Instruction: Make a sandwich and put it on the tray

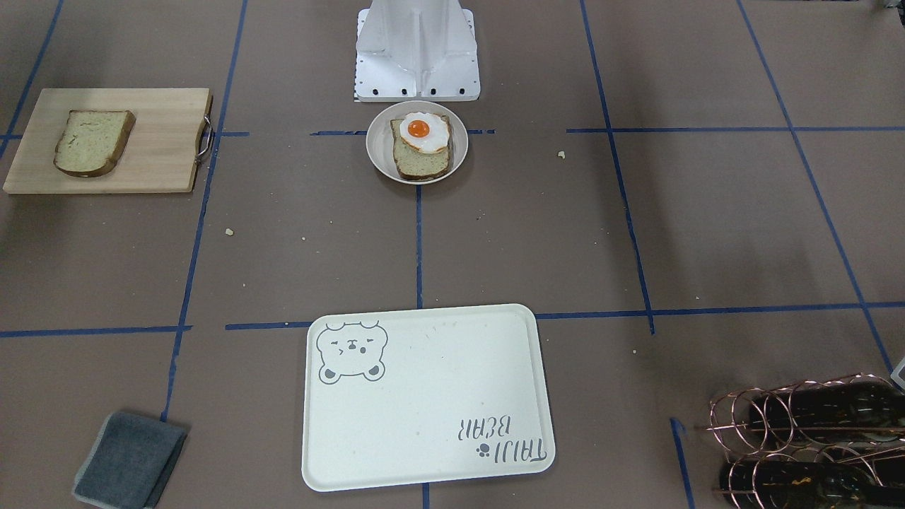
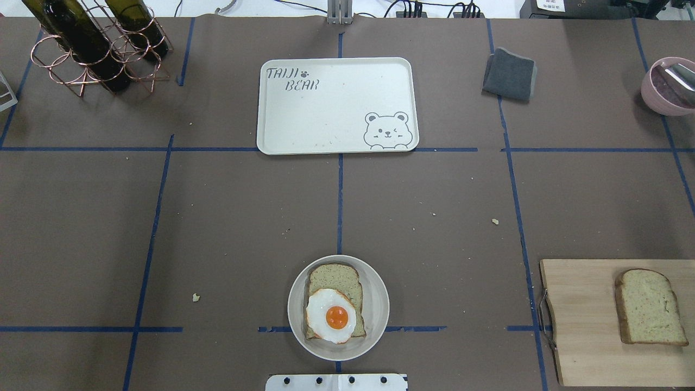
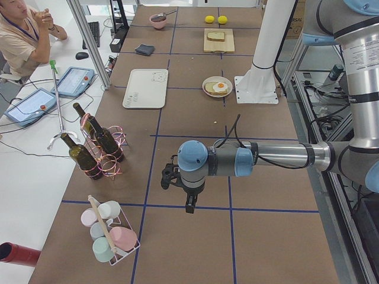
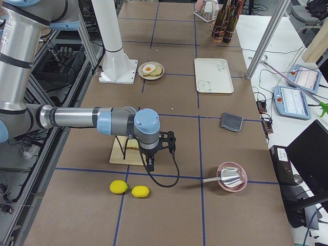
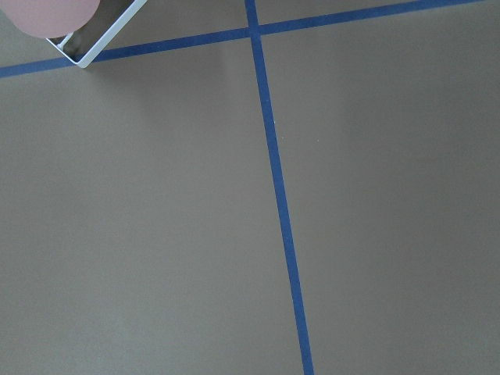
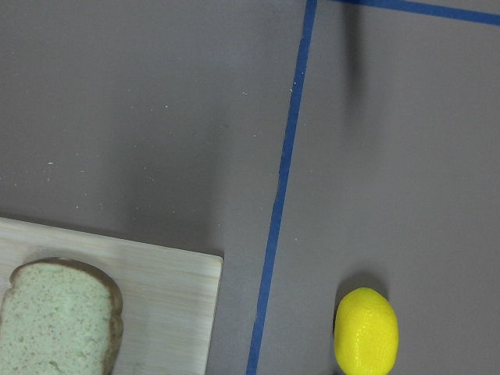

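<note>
One bread slice (image 2: 337, 278) lies in a small round pale dish (image 2: 378, 304) near the robot's base, with the fried egg (image 2: 331, 316) on top of it. The second bread slice (image 2: 649, 307) lies on the wooden cutting board (image 2: 581, 326); it also shows in the right wrist view (image 6: 58, 316). The cream bear tray (image 2: 336, 106) is bare at the table's far middle. My left gripper (image 3: 188, 204) hangs over bare table far to the left. My right gripper (image 4: 150, 165) hangs by the board's outer end. I cannot tell whether either is open or shut.
A copper rack with wine bottles (image 2: 92, 43) stands far left. A grey cloth (image 2: 509, 74) and a pink bowl (image 2: 668, 84) lie far right. Two lemons (image 4: 119, 187) lie past the board. A rack of cups (image 3: 109, 236) stands beyond the left gripper.
</note>
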Tool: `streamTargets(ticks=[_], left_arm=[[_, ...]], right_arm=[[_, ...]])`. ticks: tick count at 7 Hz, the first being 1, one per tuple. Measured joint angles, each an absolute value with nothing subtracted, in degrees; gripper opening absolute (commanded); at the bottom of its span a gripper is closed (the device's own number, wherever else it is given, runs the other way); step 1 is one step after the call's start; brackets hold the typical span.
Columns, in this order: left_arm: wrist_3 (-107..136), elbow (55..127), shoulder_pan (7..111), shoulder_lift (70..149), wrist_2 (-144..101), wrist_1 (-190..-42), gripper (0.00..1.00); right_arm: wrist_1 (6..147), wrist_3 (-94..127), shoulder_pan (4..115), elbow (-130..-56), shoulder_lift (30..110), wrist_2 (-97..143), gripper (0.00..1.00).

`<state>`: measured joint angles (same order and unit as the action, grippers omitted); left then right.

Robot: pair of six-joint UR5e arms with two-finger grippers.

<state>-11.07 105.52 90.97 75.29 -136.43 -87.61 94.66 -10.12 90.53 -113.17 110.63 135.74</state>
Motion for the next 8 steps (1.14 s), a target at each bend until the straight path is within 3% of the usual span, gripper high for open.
streamTargets(ticks=[5,8], left_arm=[[-11.39,106.32,90.97,75.23,-136.91,-88.09,1.00],[-11.45,107.61,90.97,75.23,-136.93,-88.19,1.00]], right_arm=[[91.40,-7.47,90.37,-113.22,107.46,138.43,1.00],[68.11,6.50,83.62,-113.08,114.74,140.09,0.99]])
